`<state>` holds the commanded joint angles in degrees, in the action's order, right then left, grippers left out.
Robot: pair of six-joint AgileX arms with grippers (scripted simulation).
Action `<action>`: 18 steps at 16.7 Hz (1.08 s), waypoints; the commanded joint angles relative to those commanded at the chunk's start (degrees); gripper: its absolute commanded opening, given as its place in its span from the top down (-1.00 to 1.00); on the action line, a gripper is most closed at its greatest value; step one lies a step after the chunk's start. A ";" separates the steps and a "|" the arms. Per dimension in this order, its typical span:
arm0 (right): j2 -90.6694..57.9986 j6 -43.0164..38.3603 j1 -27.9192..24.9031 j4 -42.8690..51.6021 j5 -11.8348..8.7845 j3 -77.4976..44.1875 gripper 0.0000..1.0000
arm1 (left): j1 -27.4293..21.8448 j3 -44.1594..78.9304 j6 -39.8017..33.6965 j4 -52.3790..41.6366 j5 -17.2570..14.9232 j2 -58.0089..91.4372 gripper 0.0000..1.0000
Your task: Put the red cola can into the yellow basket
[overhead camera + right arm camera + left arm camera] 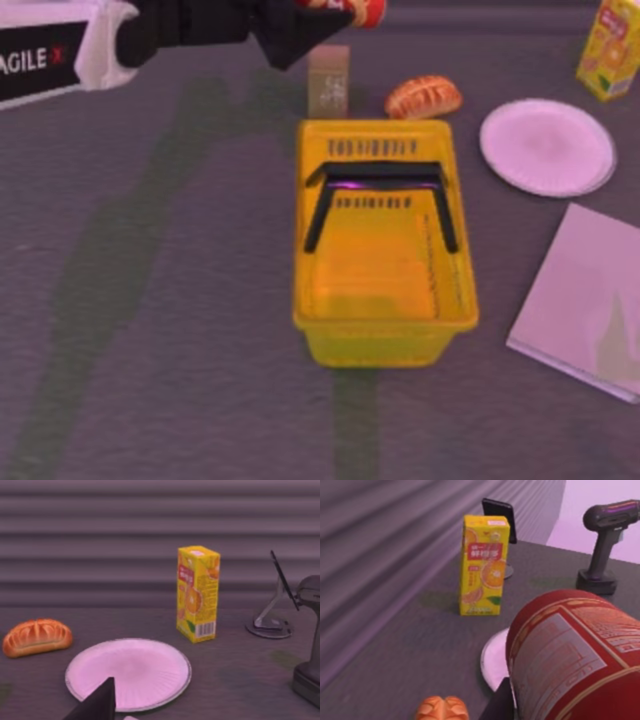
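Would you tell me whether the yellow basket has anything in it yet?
Empty: the yellow basket shows only its bare floor; the red cola can is in the left gripper.

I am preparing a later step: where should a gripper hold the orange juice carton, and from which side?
Grip the orange juice carton across its narrow side faces around mid-height, coming from above. It stands upright, apart from the plate, and its flat parallel sides suit two fingers.

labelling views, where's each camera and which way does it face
Top: above the table, looking down on the basket; left arm and can at the far edge.
Left wrist: on the left arm, past the held can toward the carton.
Right wrist: on the right arm, facing plate and carton; finger shows.
Shared: carton, plate, bread.
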<state>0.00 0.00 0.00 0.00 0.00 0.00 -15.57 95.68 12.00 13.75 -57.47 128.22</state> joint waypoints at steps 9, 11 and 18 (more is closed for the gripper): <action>0.00 0.00 0.00 0.00 0.00 0.00 -1.00 | -2.43 -15.11 -9.40 24.02 -15.89 -7.41 1.00; 0.00 0.00 0.00 0.00 0.00 0.00 -1.00 | -2.43 -15.11 -9.40 24.02 -15.89 -7.41 1.00; 0.00 0.00 0.00 0.00 0.00 0.00 -1.00 | -1.64 -16.71 -9.26 30.79 -15.95 -2.17 1.00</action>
<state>0.00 0.00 0.00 0.00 0.00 0.00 -17.21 78.97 2.74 44.55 -73.42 126.05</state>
